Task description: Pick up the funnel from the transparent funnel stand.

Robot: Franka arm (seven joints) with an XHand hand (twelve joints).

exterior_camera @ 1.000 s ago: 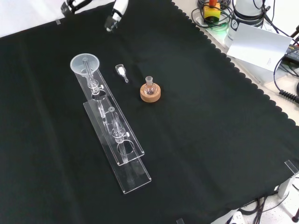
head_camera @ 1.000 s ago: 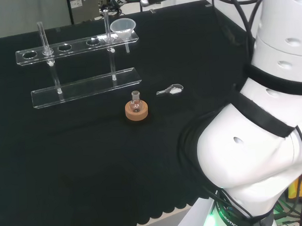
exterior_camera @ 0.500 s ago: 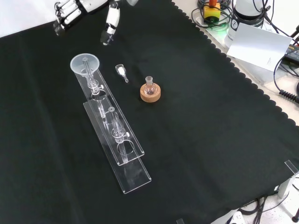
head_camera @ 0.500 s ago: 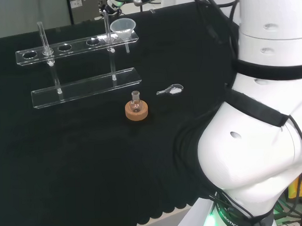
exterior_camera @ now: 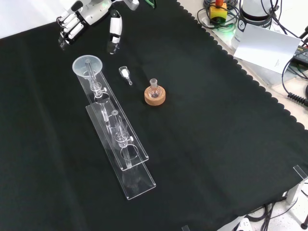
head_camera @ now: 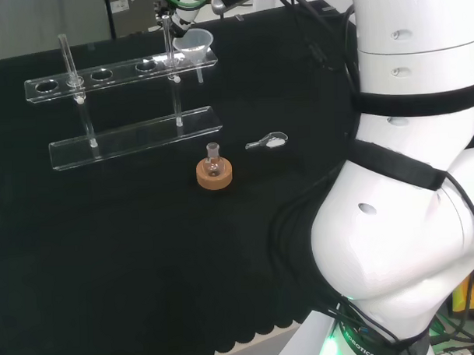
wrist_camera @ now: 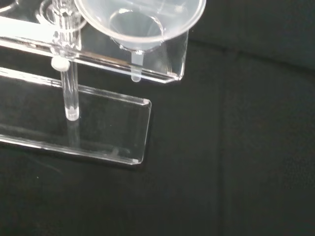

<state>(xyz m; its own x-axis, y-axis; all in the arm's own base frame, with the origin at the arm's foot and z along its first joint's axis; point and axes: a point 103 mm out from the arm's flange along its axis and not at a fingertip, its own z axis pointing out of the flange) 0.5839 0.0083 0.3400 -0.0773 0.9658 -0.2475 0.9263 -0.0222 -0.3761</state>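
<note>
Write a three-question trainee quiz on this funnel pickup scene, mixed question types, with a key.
1. True or false: the hand already grips the funnel.
2. Multiple choice: the small flask stands on A) a cork ring, B) a red ribbed ring, C) the bare cloth.
3. In the front view, which end of the transparent funnel stand carries the funnel?

Key
1. False; its fingers are straight and clear of the funnel.
2. A
3. The upper end, nearest the hand.
</note>
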